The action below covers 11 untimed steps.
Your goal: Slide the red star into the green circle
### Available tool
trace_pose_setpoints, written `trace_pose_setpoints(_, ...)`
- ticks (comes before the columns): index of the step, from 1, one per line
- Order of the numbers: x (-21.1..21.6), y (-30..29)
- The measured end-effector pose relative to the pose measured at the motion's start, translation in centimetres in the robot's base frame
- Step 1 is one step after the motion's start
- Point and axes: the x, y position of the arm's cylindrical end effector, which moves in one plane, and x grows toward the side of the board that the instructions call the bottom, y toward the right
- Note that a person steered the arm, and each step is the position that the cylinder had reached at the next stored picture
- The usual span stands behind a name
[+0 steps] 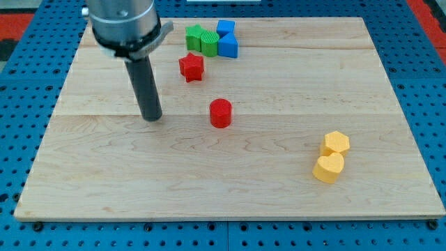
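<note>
The red star point(191, 67) lies on the wooden board point(279, 174) near the view's top, left of centre. The green circle point(210, 42) stands just above and to the right of it, a small gap apart, in a cluster with a green star point(194, 35) on its left and two blue blocks point(227, 38) on its right. My tip point(152, 117) rests on the board below and to the left of the red star, well apart from it. A red cylinder point(221, 113) stands to the right of my tip.
A yellow hexagon point(336, 143) and a yellow heart point(328, 168) touch each other at the view's lower right. The board lies on a blue perforated table point(21, 84).
</note>
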Motion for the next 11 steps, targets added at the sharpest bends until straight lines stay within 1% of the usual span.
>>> trace_pose_setpoints(1,4.3,0.1)
trace_pose_setpoints(2,4.7,8.8)
trace_pose_setpoints(3,-0.7,9.6)
trace_pose_setpoints(4,-7.7,8.0)
trace_pose_setpoints(5,-7.8,6.9)
trace_pose_setpoints(6,-4.7,6.5)
trace_pose_setpoints(7,-5.8,4.6)
trace_pose_setpoints(8,-7.8,3.7)
trace_pose_setpoints(9,-7.4,3.7)
trace_pose_setpoints(10,-9.9,3.7)
trace_pose_setpoints(11,-15.5,5.1)
